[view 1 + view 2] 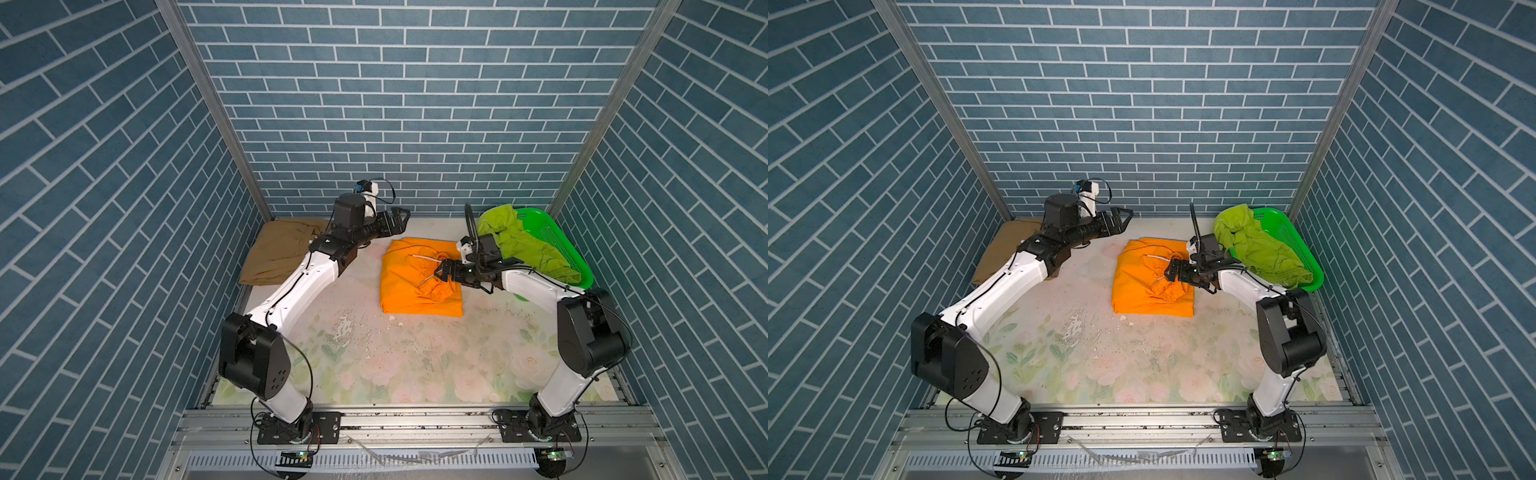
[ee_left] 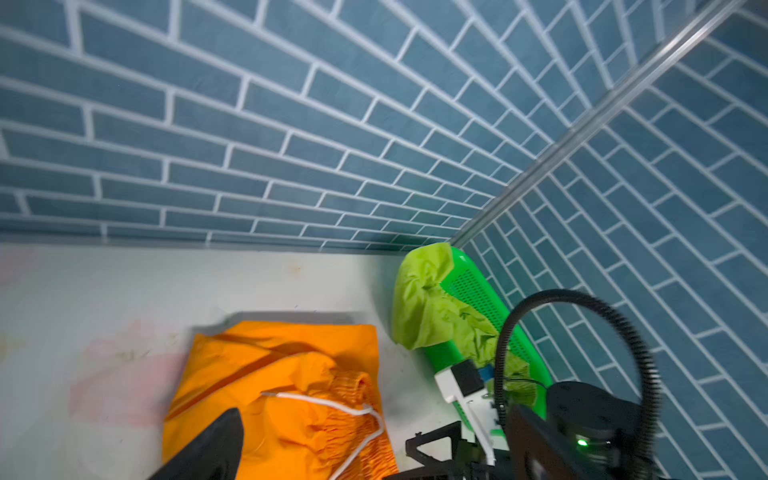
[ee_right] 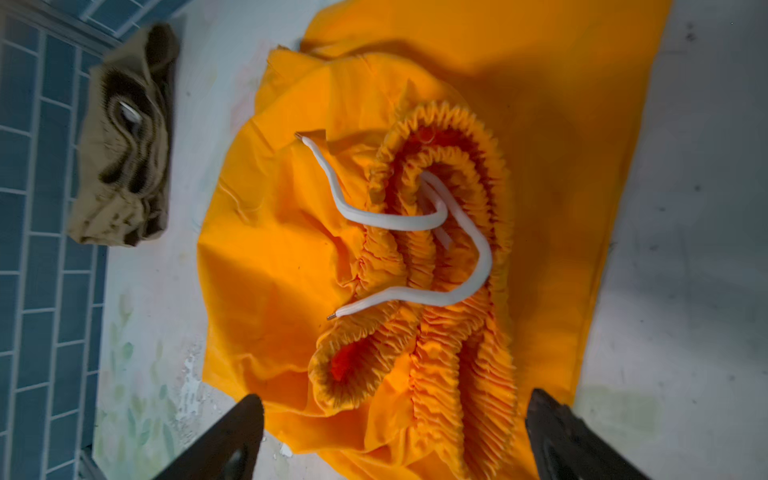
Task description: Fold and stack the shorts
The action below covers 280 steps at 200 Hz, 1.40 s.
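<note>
my right gripper [image 3: 395,397] spread wide over orange shorts [image 1: 405,291] waistband [image 3: 440,340], empty. left gripper [image 1: 400,220] spread too, near back wall [image 1: 395,104].

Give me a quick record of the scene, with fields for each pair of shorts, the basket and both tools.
orange shorts: roughly folded, centre of table, waistband and white drawstring bunched on top
tan shorts: far left corner
lime green shorts: crumpled, draped over basket
basket: green, far right corner
left tool: open, empty, raised
right tool: open, above orange waistband
</note>
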{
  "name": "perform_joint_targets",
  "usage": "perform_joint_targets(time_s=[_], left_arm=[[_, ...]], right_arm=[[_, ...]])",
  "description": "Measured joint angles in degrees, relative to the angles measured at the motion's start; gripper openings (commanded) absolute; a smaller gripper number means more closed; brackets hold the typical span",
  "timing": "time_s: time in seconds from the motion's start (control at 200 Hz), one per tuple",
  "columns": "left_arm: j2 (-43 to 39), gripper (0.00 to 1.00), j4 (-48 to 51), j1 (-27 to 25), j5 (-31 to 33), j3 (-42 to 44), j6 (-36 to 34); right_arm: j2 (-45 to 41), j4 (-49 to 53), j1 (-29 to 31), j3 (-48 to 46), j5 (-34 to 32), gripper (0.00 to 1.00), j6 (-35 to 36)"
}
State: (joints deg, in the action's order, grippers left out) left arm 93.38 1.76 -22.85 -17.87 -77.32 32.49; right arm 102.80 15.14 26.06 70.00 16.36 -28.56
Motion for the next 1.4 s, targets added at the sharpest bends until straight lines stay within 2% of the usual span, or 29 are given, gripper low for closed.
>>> perform_joint_targets(time_s=[0.115,0.225,0.31,0.415,0.485,0.7,0.78,0.995,1.105,1.27,1.33,1.37,1.4], left_arm=[[2.5,1.00,0.0,-0.1,-0.6,8.3,1.9],[2.8,1.00,-0.3,-0.4,-1.7,12.1,3.3],[2.8,1.00,-2.2,-0.5,-3.0,12.6,4.5],[3.1,1.00,-5.2,-0.5,-4.5,12.6,6.4],[4.2,1.00,-7.1,-0.7,-5.5,12.5,7.7],[10.8,1.00,-10.5,-3.4,-7.0,10.7,11.4],[14.4,1.00,-13.3,-4.6,-7.5,10.0,13.2],[20.7,1.00,-18.4,-5.5,-8.1,11.8,17.2],[20.7,1.00,-19.2,-5.5,-8.1,13.0,17.3],[20.4,1.00,-18.3,-5.5,-7.9,13.0,15.8],[19.5,1.00,-15.2,-5.5,-7.4,12.4,13.7],[18.3,1.00,-11.8,-5.5,-6.3,11.4,11.4],[17.4,1.00,-9.6,-5.5,-5.4,10.5,9.7]], right_arm=[[4.7,2.8,2.6,3.6,-3.8,0.98,0.9],[7.5,5.3,3.3,5.7,-6.4,0.86,1.7],[9.3,6.5,3.5,7.7,-7.9,0.60,2.2],[10.4,7.1,3.7,8.9,-9.0,0.16,2.7],[10.3,7.2,3.7,9.2,-9.4,0.00,2.9],[8.3,8.8,3.5,9.7,-9.7,0.00,3.0],[7.1,9.2,3.3,9.7,-9.6,0.11,3.1],[7.2,8.8,1.7,7.8,-9.6,0.18,3.5],[8.7,8.0,0.2,6.6,-9.3,0.37,4.2],[9.0,7.5,-1.3,5.4,-8.4,0.75,5.3],[8.2,7.1,-1.6,4.7,-8.2,0.86,5.4],[6.8,7.1,-1.6,3.9,-8.1,0.97,5.7],[5.7,7.2,-1.6,3.2,-8.0,0.99,5.7]])
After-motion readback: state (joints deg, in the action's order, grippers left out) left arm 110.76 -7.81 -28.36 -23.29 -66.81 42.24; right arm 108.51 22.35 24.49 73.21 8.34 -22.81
